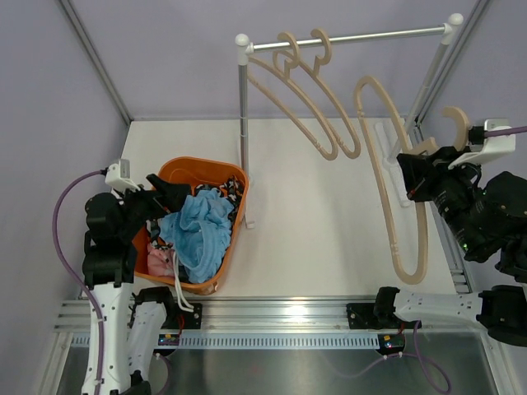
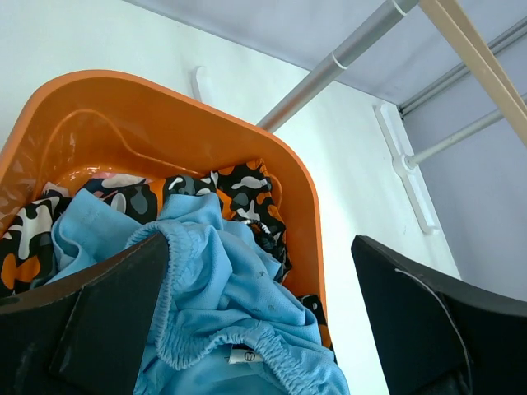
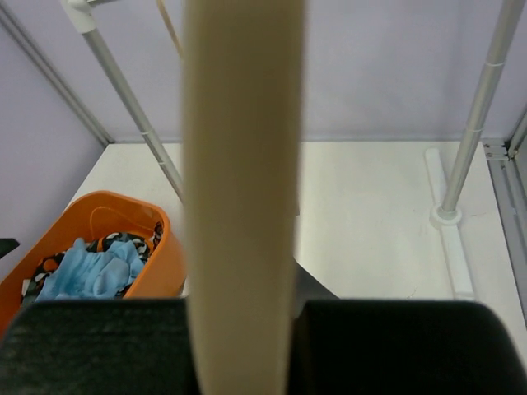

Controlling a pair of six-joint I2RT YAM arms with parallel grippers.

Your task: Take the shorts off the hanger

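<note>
The light blue shorts (image 1: 198, 230) lie on top in the orange basket (image 1: 206, 164). The black shorts with orange and white blotches (image 1: 234, 194) lie under them. The pink shorts (image 1: 158, 260) show at the basket's near left. My left gripper (image 1: 171, 196) hangs open just above the pile. In the left wrist view (image 2: 259, 259) the blue shorts (image 2: 222, 304) lie between its fingers, with the black pair (image 2: 247, 188) behind. My right gripper (image 1: 410, 177) is shut on a bare beige hanger (image 1: 387, 206), held off the rail; the hanger runs down the middle of the right wrist view (image 3: 243, 123).
A clothes rack stands at the back, with its rail (image 1: 346, 37) up high and its left post (image 1: 244, 123) beside the basket. Two bare beige hangers (image 1: 305, 107) hang on the rail. The rack's right foot (image 1: 395, 160) lies on the table under my right gripper.
</note>
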